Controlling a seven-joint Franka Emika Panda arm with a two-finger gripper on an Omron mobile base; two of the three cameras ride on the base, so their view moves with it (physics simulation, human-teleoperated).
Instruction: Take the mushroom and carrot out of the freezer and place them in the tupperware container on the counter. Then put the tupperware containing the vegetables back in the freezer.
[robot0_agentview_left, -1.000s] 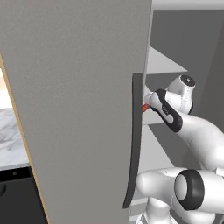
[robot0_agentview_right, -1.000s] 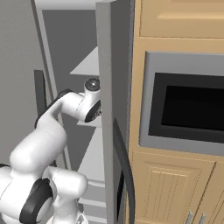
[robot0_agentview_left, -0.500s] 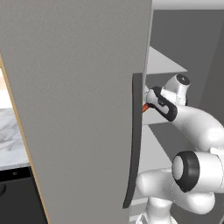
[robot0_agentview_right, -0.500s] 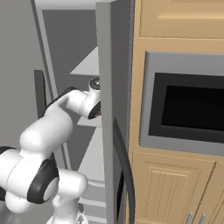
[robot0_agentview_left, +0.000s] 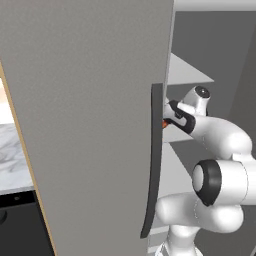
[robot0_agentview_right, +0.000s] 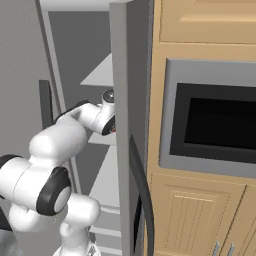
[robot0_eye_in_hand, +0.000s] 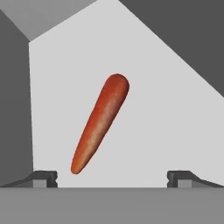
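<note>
The tall matte-grey freezer (robot0_agentview_left: 90, 100) stands open, and the white arm reaches in over a pale grey inner shelf (robot0_eye_in_hand: 153, 109). The slim orange-red carrot (robot0_eye_in_hand: 100, 129) lies on that shelf, slanting from 7 o'clock up to 1 o'clock in the hand view, untouched. The tool (robot0_eye_in_hand: 112, 177) hangs just short of it, its dark fingertips (robot0_eye_in_hand: 43, 177) spread wide and holding nothing. By my reading, nothing is packed yet: carrot, mushroom, loading and returning the container all remain.
</note>
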